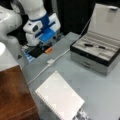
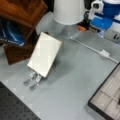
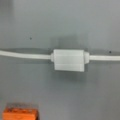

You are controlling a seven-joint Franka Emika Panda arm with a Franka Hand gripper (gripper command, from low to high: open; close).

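Observation:
My gripper hangs well above the grey table at a front view's upper left, under the white and blue hand; it shows again at a front view's top right, gripper. A small orange block sits well below its tip, off to one side, and shows at the bottom left of the wrist view, orange block. Nearest below is a white cable with an inline box, lying across the table. The same inline box lies just in front of the gripper in both front views. Nothing is seen held.
A white spiral notebook lies near the front, propped on metal clips. An open grey jewellery box stands on the right with small dark items inside. A brown wooden block and a white lamp stand near the arm.

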